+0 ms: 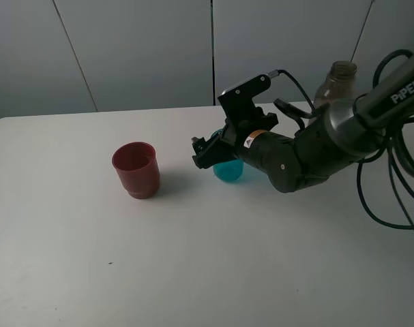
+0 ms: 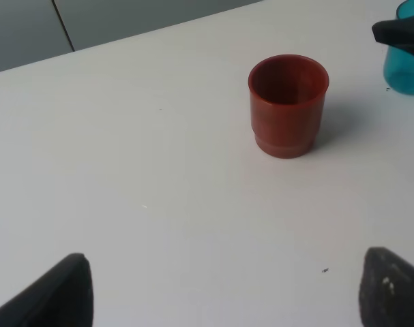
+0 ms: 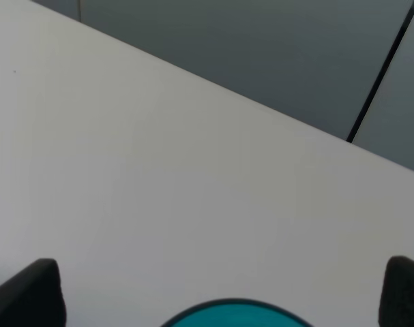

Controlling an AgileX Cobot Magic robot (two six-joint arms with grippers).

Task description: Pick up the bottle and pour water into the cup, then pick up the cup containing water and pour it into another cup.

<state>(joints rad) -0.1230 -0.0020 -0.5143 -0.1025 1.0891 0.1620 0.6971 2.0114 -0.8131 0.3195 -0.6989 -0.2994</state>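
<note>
The teal cup [image 1: 228, 172] stands on the table [image 1: 193, 259] between the right gripper's [image 1: 210, 151] wide-open jaws, unheld. The left gripper [image 2: 220, 289] gapes wide, holding nothing.

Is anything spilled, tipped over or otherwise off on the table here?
Nothing stands out. The red cup stands upright, the teal cup stands by the open right end effector, and the bottle is upright behind the arm. No water shows on the table.

A glossy black right arm [image 1: 309, 153] is shown, lettered "PIPER" in white, with looping black cables and 1 small orange-white sticker.
</note>
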